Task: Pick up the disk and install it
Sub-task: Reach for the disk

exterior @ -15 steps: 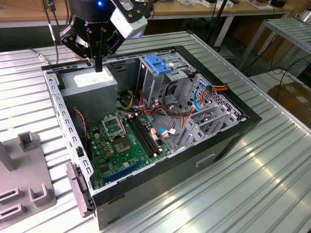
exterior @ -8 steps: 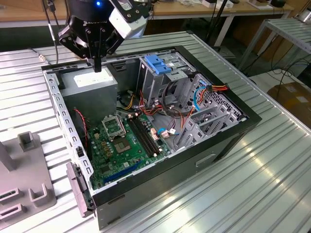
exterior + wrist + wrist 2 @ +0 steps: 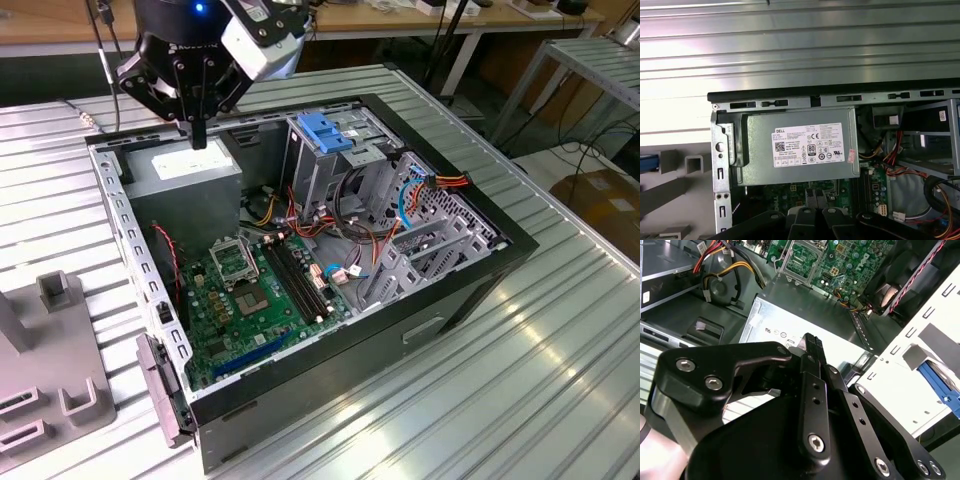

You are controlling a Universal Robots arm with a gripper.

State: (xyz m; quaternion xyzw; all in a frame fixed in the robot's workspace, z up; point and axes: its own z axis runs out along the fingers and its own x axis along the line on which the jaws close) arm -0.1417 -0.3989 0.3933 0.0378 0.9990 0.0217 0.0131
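The pincer (image 3: 200,143) hangs pinched narrow and empty, pointing down just above the power supply (image 3: 190,165) in the open computer case (image 3: 470,285), probably so it clears the cables (image 3: 445,183). The disk (image 3: 648,162) seems to be the blue-edged piece waiting in the grey stand (image 3: 75,370) beyond the case wall, well apart from the pincer.

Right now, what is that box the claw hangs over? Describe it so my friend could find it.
Look inside the open computer case on the slatted metal table. In the corner beneath the claw sits a large grey box. Unlike the green circuit board beside it, it bears a white sticker.
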